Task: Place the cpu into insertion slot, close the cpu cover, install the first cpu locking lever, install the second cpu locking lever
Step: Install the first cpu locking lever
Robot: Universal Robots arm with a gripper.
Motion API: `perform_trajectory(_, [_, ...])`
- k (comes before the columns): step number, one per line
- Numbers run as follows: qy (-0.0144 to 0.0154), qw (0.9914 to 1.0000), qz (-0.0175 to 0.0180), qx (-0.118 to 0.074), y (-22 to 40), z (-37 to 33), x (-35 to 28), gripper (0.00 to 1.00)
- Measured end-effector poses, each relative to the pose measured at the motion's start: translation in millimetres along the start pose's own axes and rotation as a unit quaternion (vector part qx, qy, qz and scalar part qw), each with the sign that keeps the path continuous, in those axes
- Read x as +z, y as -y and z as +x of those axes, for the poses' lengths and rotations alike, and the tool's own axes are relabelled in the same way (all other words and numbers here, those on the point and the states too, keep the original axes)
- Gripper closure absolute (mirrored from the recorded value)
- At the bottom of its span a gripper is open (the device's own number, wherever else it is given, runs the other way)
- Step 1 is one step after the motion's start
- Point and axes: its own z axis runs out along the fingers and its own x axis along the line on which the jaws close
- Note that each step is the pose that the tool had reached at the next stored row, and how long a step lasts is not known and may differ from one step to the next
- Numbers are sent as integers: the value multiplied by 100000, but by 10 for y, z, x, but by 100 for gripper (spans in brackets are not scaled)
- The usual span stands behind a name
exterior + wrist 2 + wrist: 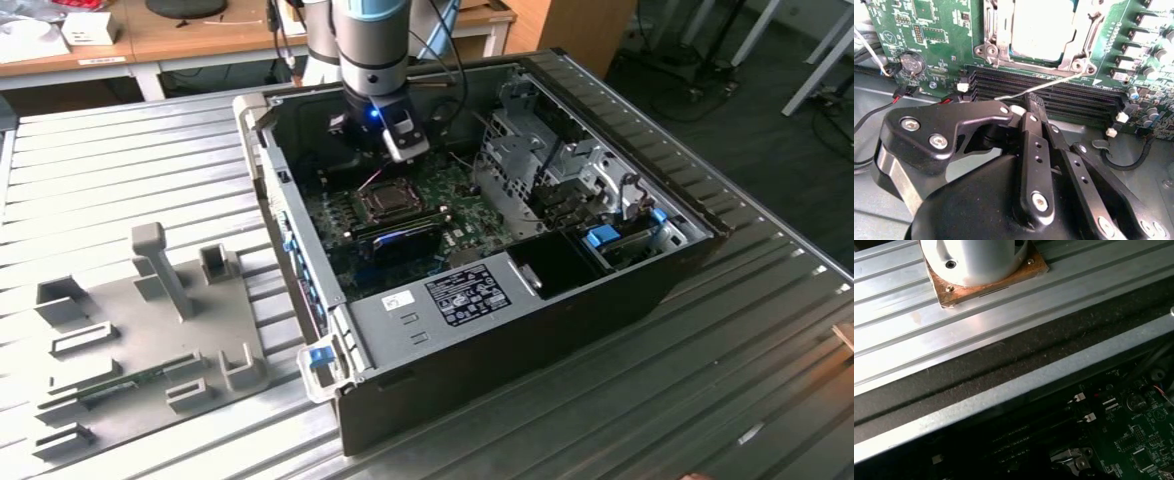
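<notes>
Ribbed bench (120, 170), cpu cover (1029, 63) flat, lever (1059, 83) diag. by closed fingers (1032, 131)

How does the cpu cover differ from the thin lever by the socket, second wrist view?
Shape: the cpu cover is a broad square frame with a cut-out middle, while the lever is a thin wire rod. Pose: the cpu cover lies flat around the cpu, while the lever slants across the black memory slots. Both are silvery metal.
</notes>
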Motion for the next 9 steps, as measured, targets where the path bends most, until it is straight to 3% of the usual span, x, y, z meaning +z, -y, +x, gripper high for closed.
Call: perform_trajectory(9, [3, 100000, -17, 4, 18, -15, 78, 90])
